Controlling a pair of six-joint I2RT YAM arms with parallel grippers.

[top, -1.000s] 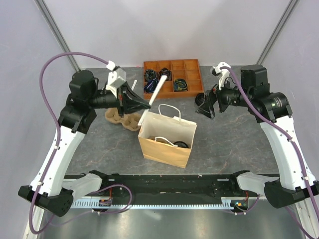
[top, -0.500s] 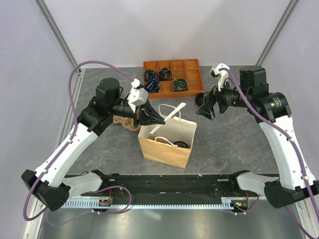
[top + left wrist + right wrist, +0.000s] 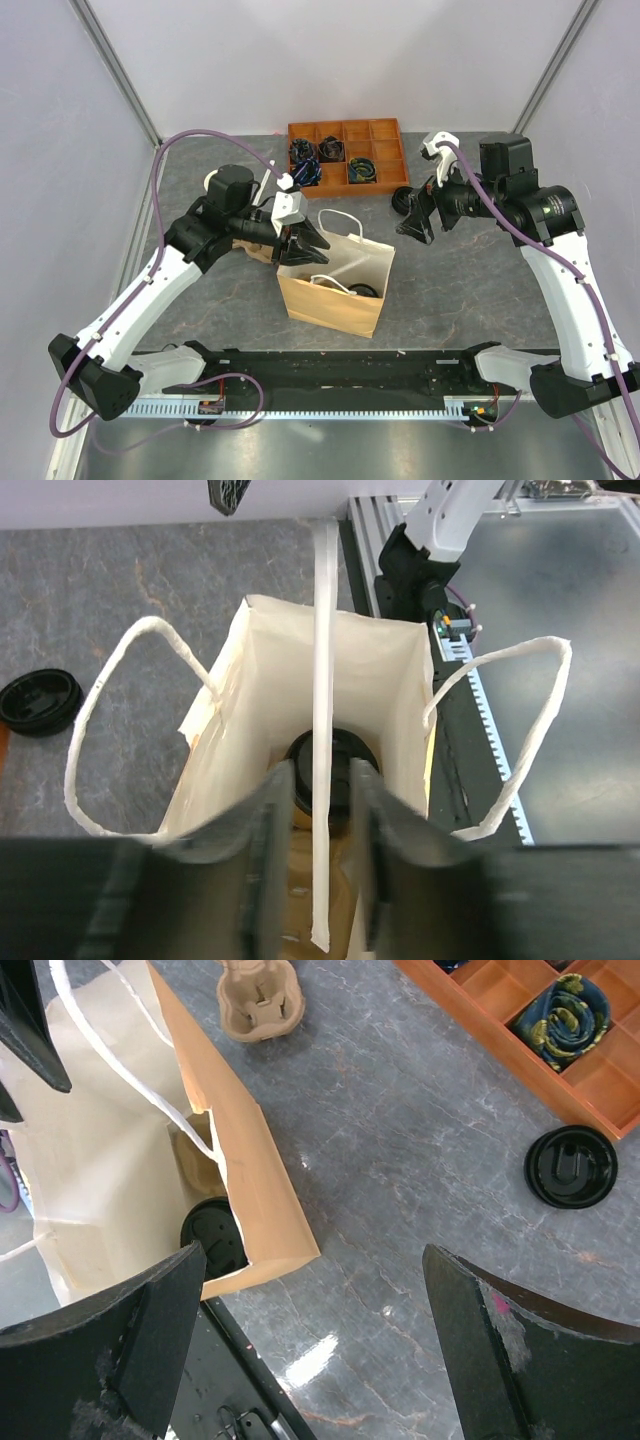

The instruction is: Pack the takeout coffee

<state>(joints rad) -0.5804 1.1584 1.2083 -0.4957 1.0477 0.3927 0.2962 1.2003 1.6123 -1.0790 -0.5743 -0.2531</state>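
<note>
Two things matter for the step we judge to be in hand, which is dropping the wrapped straw (image 3: 322, 680) into the paper bag (image 3: 330, 300) beside the drink. The straw should fall inside the walls, and the bag should not be tipped. In the left wrist view the straw runs lengthwise over the bag's open mouth, with its far end reaching past the far rim. We would tilt it downward so that the near end leads, and let go only once the lower end is below the rim. We would also keep clear of the white handles.

The takeout coffee (image 3: 345, 770) is upright at the bottom of the bag, its black lid showing, so the main item looks packed.

We see the left gripper (image 3: 320, 780) right above the bag's mouth, its jaws parted to a narrow gap. The straw stands between them with a sliver of space on each side, so it looks loose rather than pinched.

The right gripper (image 3: 413, 214) hangs over the table to the right of the bag, spread wide and holding nothing. A loose black lid (image 3: 571, 1166) lies below it, next to the orange organiser tray (image 3: 345, 124).
</note>
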